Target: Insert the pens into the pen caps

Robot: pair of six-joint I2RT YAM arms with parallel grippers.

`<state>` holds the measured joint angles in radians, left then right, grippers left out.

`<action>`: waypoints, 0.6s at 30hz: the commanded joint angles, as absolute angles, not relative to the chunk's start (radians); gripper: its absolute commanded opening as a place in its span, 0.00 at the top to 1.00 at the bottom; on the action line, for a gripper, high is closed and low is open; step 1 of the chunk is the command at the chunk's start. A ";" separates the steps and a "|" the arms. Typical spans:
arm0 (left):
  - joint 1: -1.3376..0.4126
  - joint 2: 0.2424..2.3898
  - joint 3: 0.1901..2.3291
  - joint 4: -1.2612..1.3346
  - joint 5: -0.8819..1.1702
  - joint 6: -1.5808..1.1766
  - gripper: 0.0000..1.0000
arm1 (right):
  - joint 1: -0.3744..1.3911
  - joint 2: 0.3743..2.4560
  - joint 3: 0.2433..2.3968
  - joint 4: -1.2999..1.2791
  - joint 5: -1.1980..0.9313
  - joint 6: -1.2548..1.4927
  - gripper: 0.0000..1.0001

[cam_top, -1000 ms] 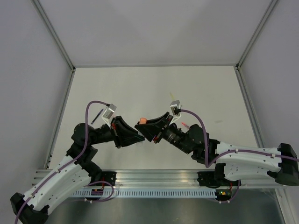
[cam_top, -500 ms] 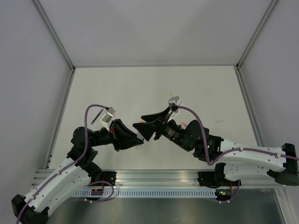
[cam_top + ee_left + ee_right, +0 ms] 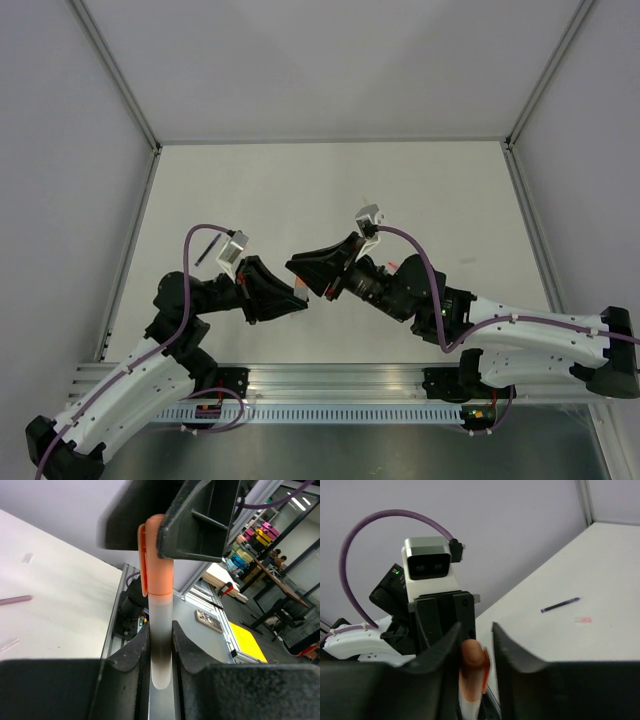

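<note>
In the left wrist view my left gripper (image 3: 161, 630) is shut on a whitish-grey pen (image 3: 161, 652), held upright. A bright orange pen cap (image 3: 155, 555) sits on the pen's upper end. My right gripper (image 3: 476, 630) stands around that orange cap (image 3: 472, 670); the cap touches one finger, with a small gap to the other. In the top view the two grippers meet tip to tip, left (image 3: 300, 296) and right (image 3: 296, 268). A black pen (image 3: 205, 248) lies on the table at the left and also shows in the right wrist view (image 3: 561, 605).
A small pinkish cap (image 3: 582, 620) lies near the black pen. A purple-pink stick (image 3: 15, 600) and a pale one (image 3: 9, 644) lie on the table. A reddish cap (image 3: 392, 265) lies by the right arm. The table's near rail (image 3: 330, 380) runs below the grippers.
The right gripper has barely moved. The orange cap now sits on the pen and the right jaws have closed a little.
</note>
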<state>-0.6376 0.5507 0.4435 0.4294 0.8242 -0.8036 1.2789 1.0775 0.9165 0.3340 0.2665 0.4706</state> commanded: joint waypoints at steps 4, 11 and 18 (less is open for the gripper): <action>-0.635 0.552 0.443 0.489 0.818 -0.818 0.98 | 1.275 1.078 0.826 0.448 0.167 0.518 0.92; -0.635 0.551 0.466 0.519 0.749 -0.864 0.98 | 1.275 1.085 0.698 0.541 0.092 0.590 1.00; -0.635 0.580 0.541 0.485 0.698 -0.854 0.98 | 1.275 1.129 0.664 0.575 0.022 0.644 1.00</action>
<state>-0.6437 0.5659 0.4385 0.3794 0.8436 -0.8291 1.2514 1.0771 0.7078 0.6727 0.1757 0.5995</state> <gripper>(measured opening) 0.229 0.279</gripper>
